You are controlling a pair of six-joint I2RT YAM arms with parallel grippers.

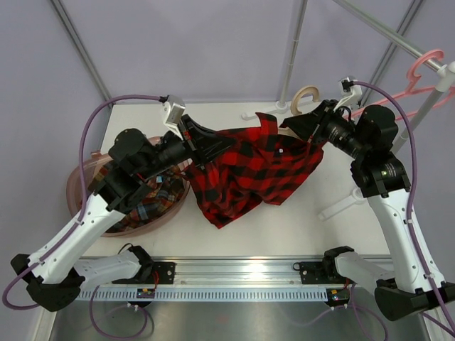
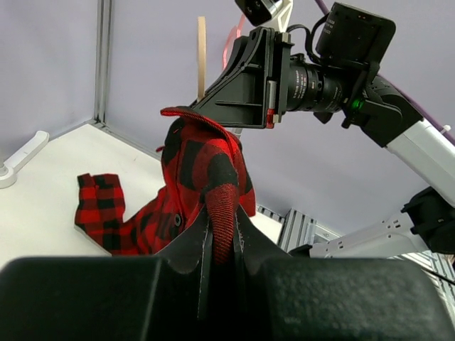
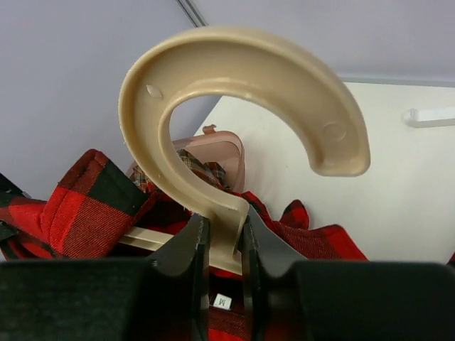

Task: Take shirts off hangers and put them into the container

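White tabletop (image 1: 298, 220) enclosed by pale lilac walls, seen from above and from both wrists.

Landmark: the translucent pinkish-brown container (image 1: 77, 186), at the table's left edge in the overhead view. The multicolour plaid shirt (image 1: 153, 202) lies heaped inside it. The right wrist view shows a corner of the same container (image 3: 231, 151) beyond the hanger, with that plaid cloth (image 3: 193, 165) inside.

Red-and-black check shirt (image 1: 256, 167): spread in the air just right of the container and strung between the two grippers, its lower folds drooping toward the table. None of it is inside the container.

Left gripper (image 1: 213, 145): just right of the container's far rim and above it. Its jaws are almost closed, pinching a bunched ridge of the red-and-black shirt (image 2: 202, 170). In the left wrist view the cloth rises straight out from between the fingertips of this gripper (image 2: 222, 238).

Right gripper (image 1: 304, 129): well right of the container, at the shirt's far right corner. Its jaws are narrowed onto the neck of the beige hanger (image 3: 234, 92), directly beneath the hook, which stands up clear of the gripper (image 3: 222, 245). Red check cloth hangs on either side below. From above, the hanger's hook (image 1: 307, 96) and part of its body show at the shirt's collar.

Pink hanger (image 1: 421, 67): bare, far right of the container, at the grey rack pole (image 1: 377, 27).
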